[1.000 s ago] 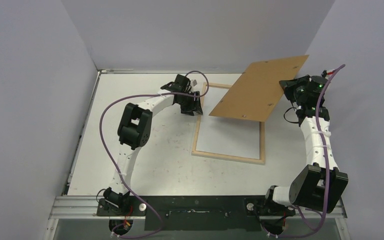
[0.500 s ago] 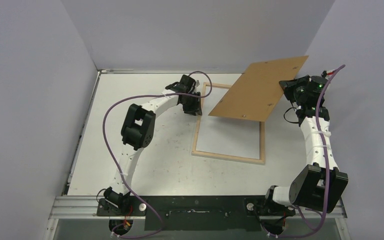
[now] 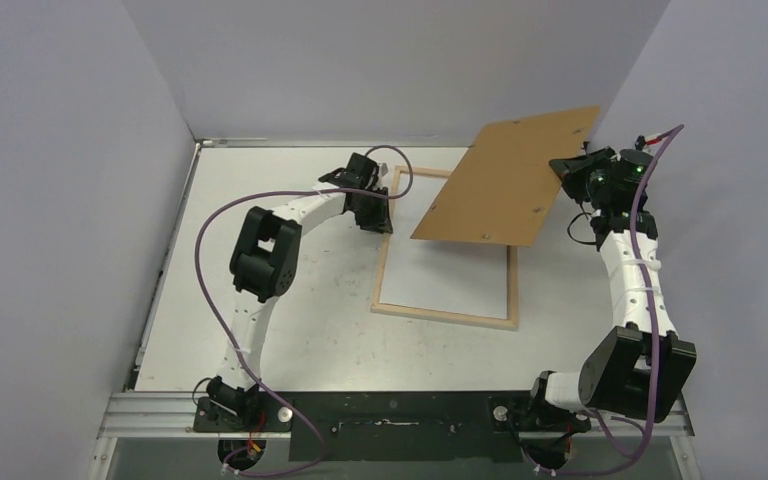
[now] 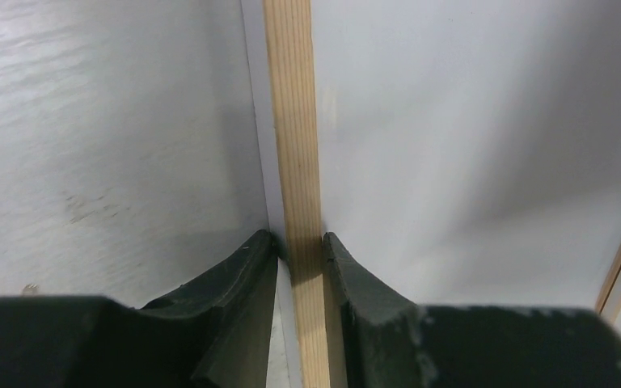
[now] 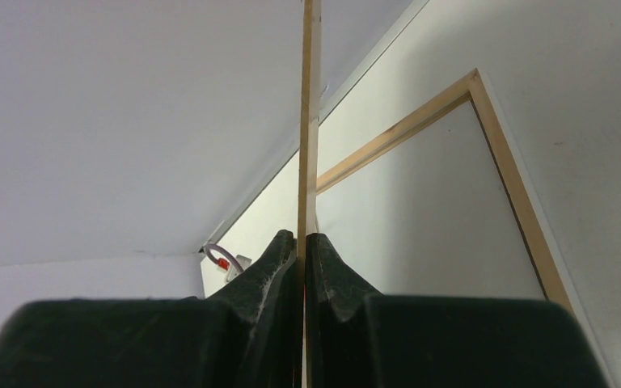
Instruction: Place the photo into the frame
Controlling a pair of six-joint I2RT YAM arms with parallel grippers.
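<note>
nearest the arm bases, the frame [image 3: 445,318] is laid flat on the table [image 3: 290,330], with its long sides running away from the bases. inside the rim a plain pale sheet [image 3: 450,280] is seen; whether this is the photo turned face down cannot be told. farther along, near the middle of its length, the frame's left rail is pinched by the left gripper [image 4: 299,242]. one finger [image 4: 242,275] is pressed on the outer side of the rail and the other on the inner side. above the frame's far half a brown board [image 3: 505,180] is held off the table at a tilt, and the frame's far right corner is hidden under it. beyond the frame's right rail, the board's right edge is clamped between the tightly closed fingers of the right gripper [image 5: 301,238], where it is seen edge-on.
</note>
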